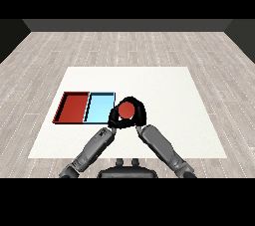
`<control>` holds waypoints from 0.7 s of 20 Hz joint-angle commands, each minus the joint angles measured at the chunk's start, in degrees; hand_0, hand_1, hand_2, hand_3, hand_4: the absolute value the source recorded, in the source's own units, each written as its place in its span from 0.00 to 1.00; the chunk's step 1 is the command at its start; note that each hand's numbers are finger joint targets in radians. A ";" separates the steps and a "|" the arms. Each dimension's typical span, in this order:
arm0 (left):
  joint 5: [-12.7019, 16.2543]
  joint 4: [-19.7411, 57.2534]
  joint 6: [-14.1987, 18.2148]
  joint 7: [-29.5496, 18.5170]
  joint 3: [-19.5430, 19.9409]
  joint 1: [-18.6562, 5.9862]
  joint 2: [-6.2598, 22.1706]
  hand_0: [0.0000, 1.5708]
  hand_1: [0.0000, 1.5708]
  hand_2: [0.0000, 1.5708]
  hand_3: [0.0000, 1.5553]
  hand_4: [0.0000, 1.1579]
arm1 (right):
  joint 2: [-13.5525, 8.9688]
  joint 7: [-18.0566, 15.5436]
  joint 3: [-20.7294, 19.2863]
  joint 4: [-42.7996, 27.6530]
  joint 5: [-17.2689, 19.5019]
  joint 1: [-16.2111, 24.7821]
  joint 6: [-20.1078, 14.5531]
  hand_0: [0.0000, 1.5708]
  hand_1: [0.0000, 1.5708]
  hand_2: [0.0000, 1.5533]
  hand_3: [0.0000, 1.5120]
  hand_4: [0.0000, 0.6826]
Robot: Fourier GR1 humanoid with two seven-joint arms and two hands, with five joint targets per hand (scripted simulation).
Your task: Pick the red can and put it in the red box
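White table (pixel 164 95) bears red tray (pixel 72 107) beside light blue tray (pixel 98 106).

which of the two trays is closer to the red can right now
The light blue tray: it lies right beside the red can held between the robot hands, while the red tray sits on its far side, farther left.

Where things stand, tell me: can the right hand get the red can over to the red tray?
Probably yes. The right hand curls round the red can; only the light blue tray lies before the red tray.

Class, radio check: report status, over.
Right robot hand and left robot hand curled round red can. Can beside light blue tray, outside red tray. Light blue tray between.
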 commanded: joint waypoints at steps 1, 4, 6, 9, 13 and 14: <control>-0.55 -1.40 1.12 -0.49 1.34 -1.37 -1.01 1.00 1.00 0.99 0.95 0.98 | 0.57 0.00 3.47 2.44 -2.89 -2.43 -2.91 0.95 0.95 0.93 0.92 0.95; 0.31 -0.69 -0.60 -7.17 1.89 -0.02 -1.02 1.00 1.00 1.00 0.96 0.99 | 0.58 0.19 3.28 1.58 -3.08 -1.24 -1.83 0.92 0.92 0.89 0.89 0.60; 0.50 -2.23 0.25 -7.54 1.62 0.62 -1.03 1.00 1.00 1.00 0.97 0.99 | -1.15 2.32 -0.22 2.49 -0.48 0.88 1.73 0.59 0.59 0.60 0.35 0.00; 1.12 -1.62 0.28 -8.30 1.38 0.40 -1.04 1.00 1.00 1.00 0.97 0.99 | 0.20 6.11 0.09 1.55 2.71 0.20 0.67 0.00 0.00 0.00 0.00 0.00; -0.07 -1.81 2.89 -5.01 1.95 -1.97 -1.04 1.00 1.00 1.00 0.97 0.99 | 0.58 6.19 0.93 2.11 4.30 2.96 1.67 0.00 0.00 0.00 0.00 0.00; 0.55 -0.57 0.72 -12.10 0.43 3.96 -1.04 1.00 1.00 1.00 0.97 0.99 | 0.59 11.79 -1.22 -1.67 5.22 -0.82 0.52 0.00 0.00 0.00 0.00 0.00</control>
